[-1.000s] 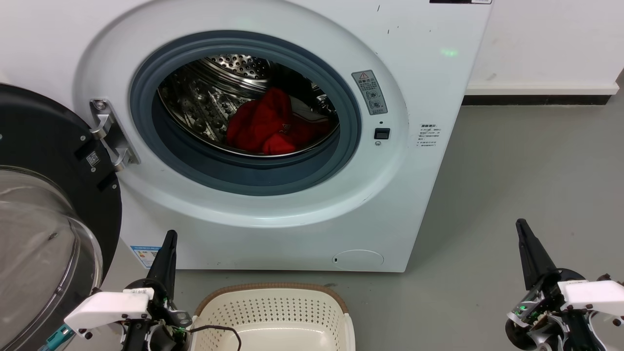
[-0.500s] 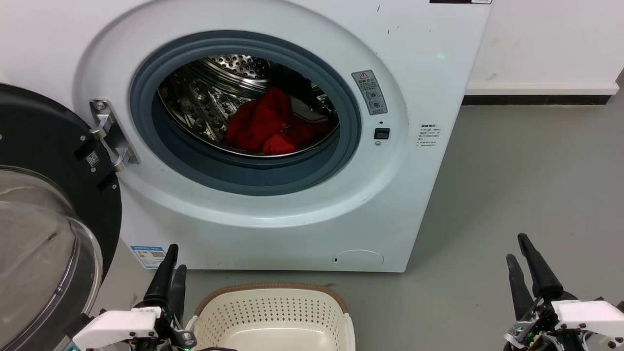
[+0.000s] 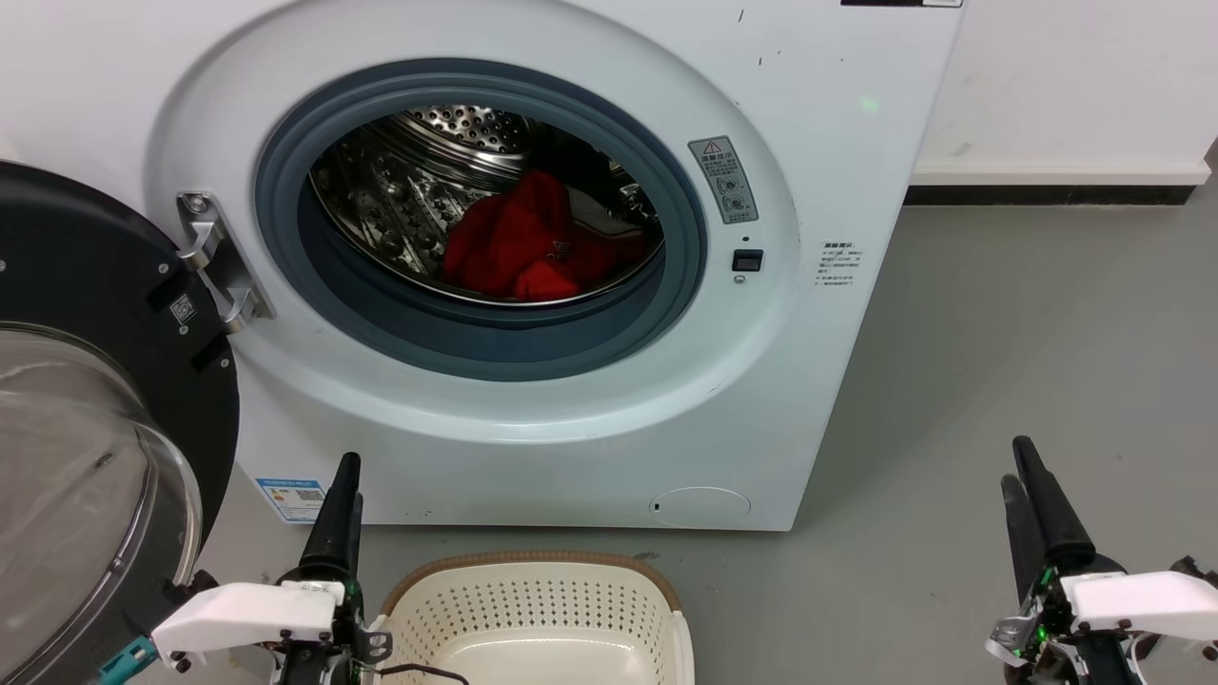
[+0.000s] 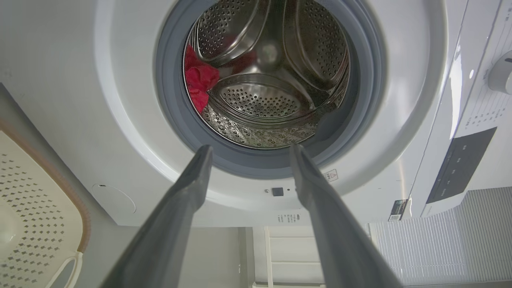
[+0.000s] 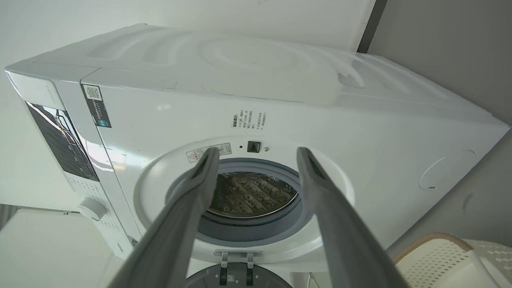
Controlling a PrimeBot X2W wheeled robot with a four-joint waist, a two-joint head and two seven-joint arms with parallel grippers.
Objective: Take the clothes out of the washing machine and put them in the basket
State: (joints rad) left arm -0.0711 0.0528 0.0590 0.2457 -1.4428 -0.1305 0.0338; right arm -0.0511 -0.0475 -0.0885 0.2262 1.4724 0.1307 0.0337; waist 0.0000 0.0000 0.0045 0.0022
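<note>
Status at this moment, from my remote station:

1. Change. Compared with the head view half a second earlier, the left fingers (image 3: 343, 514) and the right fingers (image 3: 1032, 499) had both risen a little, recovering from a small dip. Nothing except the arms and grippers had moved.

2. Finger state. Both wrist views showed each pair spread wide with a clear gap, holding nothing.

3. Task item. The red jersey (image 3: 519, 243) lay bunched in the drum (image 3: 400, 190) of the washing machine (image 3: 818, 143). It was ahead of and above both fingertip pairs, well apart from them. In the left wrist view it sat beyond the tips, off to the left finger's side.

4. Receptacle. The basket (image 3: 533, 561) stood between the two pairs, just beside the left fingers, and held no clothes. The door (image 3: 95, 285) hung open outboard of the left fingers.

5. Meaning. I judged the small lift to be the start of the reach and no progress on the jersey itself. Extraction had not begun. The next move would call for one pair to travel forward through the porthole without touching its grey rim.
</note>
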